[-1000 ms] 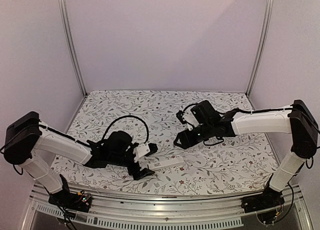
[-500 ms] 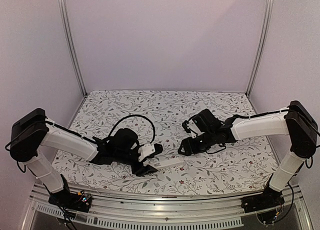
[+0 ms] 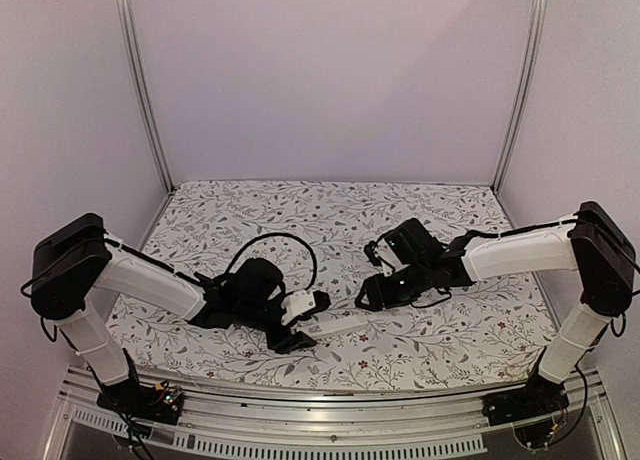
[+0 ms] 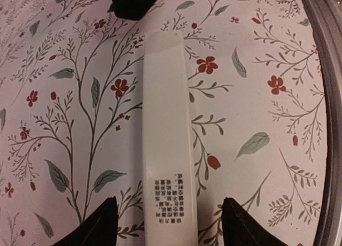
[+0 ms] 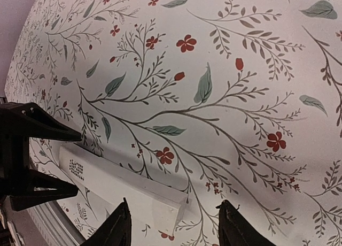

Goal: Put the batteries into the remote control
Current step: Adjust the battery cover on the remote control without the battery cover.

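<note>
1. The remote control (image 3: 340,325) lies flat on the flowered table cover (image 3: 300,220), close to the front edge, with a small block of print facing up.
2. The left gripper (image 3: 304,321) is spread wide around the remote's left end. In its wrist view, one finger (image 4: 101,224) stands off each side with cloth showing between.
3. The right gripper (image 3: 366,298) is also spread, sitting low by the remote's other end. I cannot tell whether it touches the remote.

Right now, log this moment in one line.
remote control: flat on table; left gripper: open, straddling one end; right gripper: open at other end; batteries: not visible
</note>
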